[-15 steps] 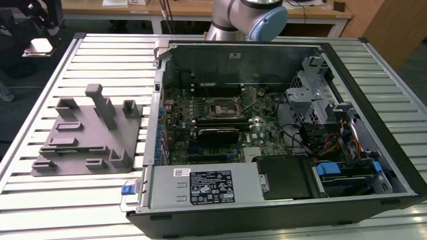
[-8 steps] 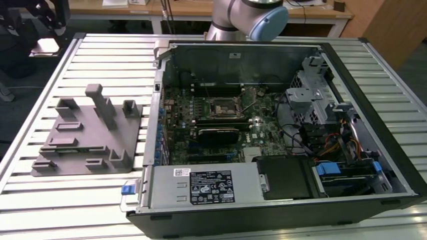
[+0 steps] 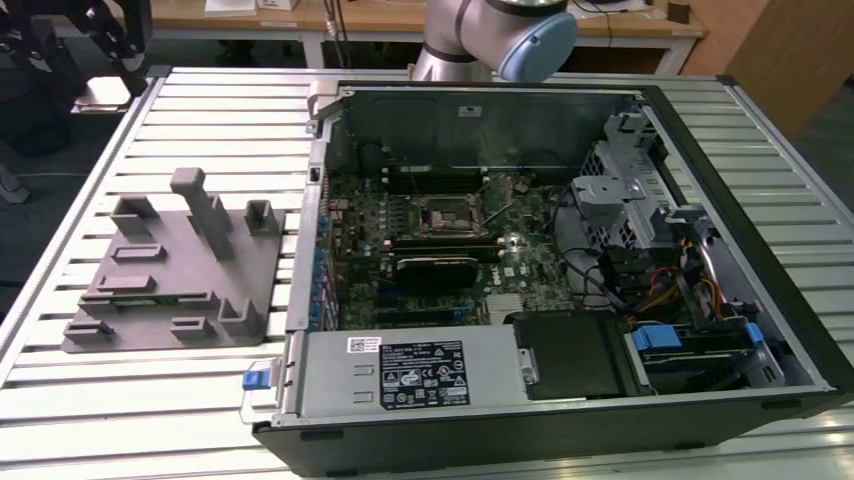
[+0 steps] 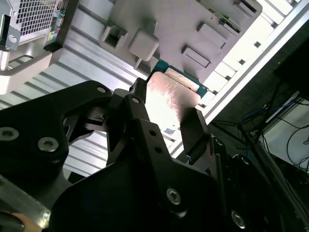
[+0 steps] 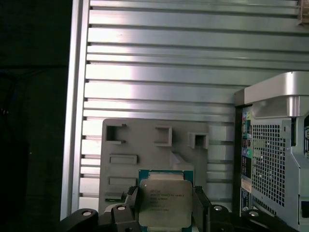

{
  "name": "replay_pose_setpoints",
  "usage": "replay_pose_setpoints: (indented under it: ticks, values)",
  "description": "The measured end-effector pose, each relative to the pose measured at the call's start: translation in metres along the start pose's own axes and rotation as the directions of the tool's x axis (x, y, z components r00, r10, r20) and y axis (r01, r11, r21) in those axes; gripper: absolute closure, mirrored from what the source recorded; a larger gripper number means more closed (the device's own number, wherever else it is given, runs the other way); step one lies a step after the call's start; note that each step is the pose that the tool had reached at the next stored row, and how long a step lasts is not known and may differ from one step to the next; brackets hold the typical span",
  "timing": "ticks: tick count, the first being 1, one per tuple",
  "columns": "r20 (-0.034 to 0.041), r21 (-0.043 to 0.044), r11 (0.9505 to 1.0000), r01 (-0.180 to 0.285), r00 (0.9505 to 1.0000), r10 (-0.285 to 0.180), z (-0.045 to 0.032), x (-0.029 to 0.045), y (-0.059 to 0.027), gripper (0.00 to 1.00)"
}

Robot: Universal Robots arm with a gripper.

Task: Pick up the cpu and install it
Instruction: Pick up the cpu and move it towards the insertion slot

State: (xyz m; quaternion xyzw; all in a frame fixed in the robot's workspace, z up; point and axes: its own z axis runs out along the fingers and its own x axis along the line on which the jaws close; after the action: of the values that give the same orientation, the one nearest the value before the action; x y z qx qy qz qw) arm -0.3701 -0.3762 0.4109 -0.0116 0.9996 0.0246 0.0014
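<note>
1. Table [image 3: 200, 110]: slatted metal top that carries everything. In the first wrist view its slats run across beyond the tray, w/ dark floor past one edge.
2. Computer case [image 3: 494, 125]: lies on its side on the table w/ the side panel off, interior open. It takes up the centre & the exterior view's right. A perforated outer panel of it shows in the first wrist view [image 5: 275, 159].
3. Arm [image 3: 487, 35]: pale grey w/ a blue cap, standing behind the case at the table's far edge.
4. Motherboard [image 3: 534, 270]: green, lying flat inside the case, w/ a square socket [image 3: 443, 212] near its middle.
5. Tray [image 3: 147, 290]: grey plastic w/ upright posts & pockets, on the table just beside the case, on the exterior view's left. It also shows in both wrist views [image 5: 145, 150] [image 4: 169, 29].
6. Gripper [image 5: 165, 210] [image 4: 166, 116]: black. Jaws are closed in on the cpu, one finger on each of two opposite edges, no wider apart than the chip.
7. Cpu [image 5: 164, 195] [image 4: 169, 99]: clamped btwn the jaws, not yet in the socket. Its silver-grey top faces the first wrist cam & a green border shows along one edge. In both wrist views the tray lies behind it.
</note>
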Motion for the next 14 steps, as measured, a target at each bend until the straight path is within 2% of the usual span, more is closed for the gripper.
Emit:
replay_pose_setpoints:
  ticks: [14]
  values:
    - [0.0000,0.0000,1.0000,0.000,1.0000,0.000,0.0001,-0.0186,0.0001,0.47]
